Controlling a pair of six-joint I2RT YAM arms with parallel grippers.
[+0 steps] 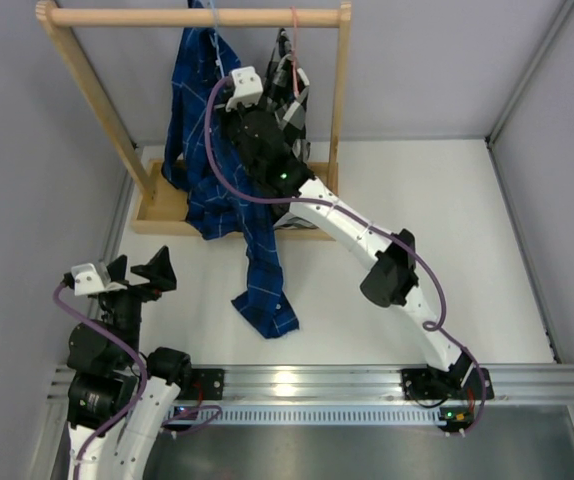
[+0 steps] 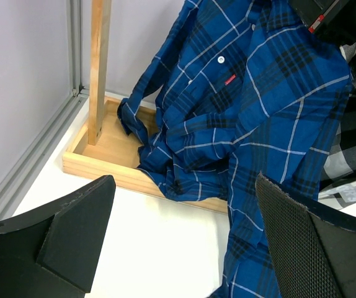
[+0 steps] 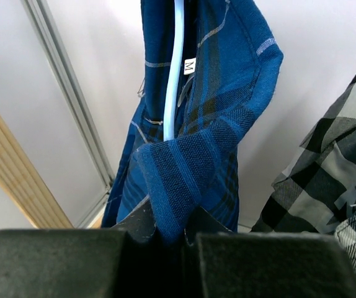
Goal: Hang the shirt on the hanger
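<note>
The dark blue plaid shirt (image 1: 199, 150) hangs from the wooden rail down into the rack's base, one sleeve trailing onto the table (image 1: 265, 300). It fills the upper right of the left wrist view (image 2: 240, 105). The light-blue hanger (image 3: 175, 68) runs up inside the collar, its hook at the rail (image 1: 213, 30). My right gripper (image 3: 169, 233) is shut on a fold of the shirt's collar (image 3: 190, 167), high up beside the rail (image 1: 242, 88). My left gripper (image 1: 137, 272) is open and empty, raised at the table's left; its fingers (image 2: 79, 230) frame the sleeve.
A black-and-white checked shirt (image 1: 292, 95) hangs on a pink-red hanger (image 1: 294, 40) right of the blue shirt, and shows in the right wrist view (image 3: 327, 167). The wooden rack has a rail (image 1: 197, 16), slanted posts and a tray base (image 2: 103, 155). Grey walls enclose the table.
</note>
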